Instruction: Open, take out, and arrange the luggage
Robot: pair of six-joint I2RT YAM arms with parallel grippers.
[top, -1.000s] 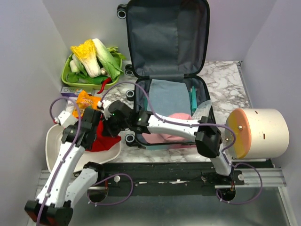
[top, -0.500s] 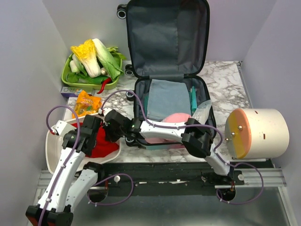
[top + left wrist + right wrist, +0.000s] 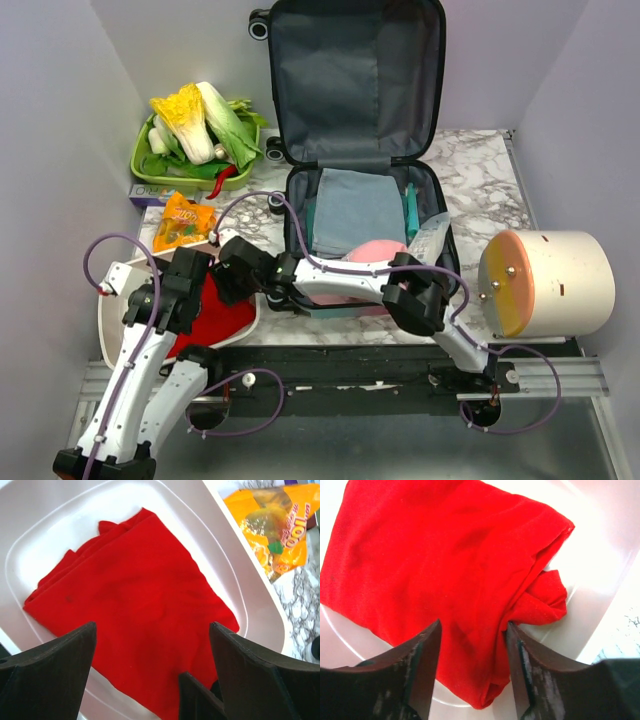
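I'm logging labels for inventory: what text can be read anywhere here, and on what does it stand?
"100", as far as it reads, in large white characters turned sideways, on the orange plastic snack bag.
Print on the pale flat box under the green vegetable basket: too small to read.
Nothing else shows legible text.

Left tool [image 3: 152,680] and right tool [image 3: 472,675] agape

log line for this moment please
left gripper: open over red folded cloth | right gripper: open over it | cloth in white rectangular plastic basin | dark-grey-lined hard-shell suitcase: open, items inside
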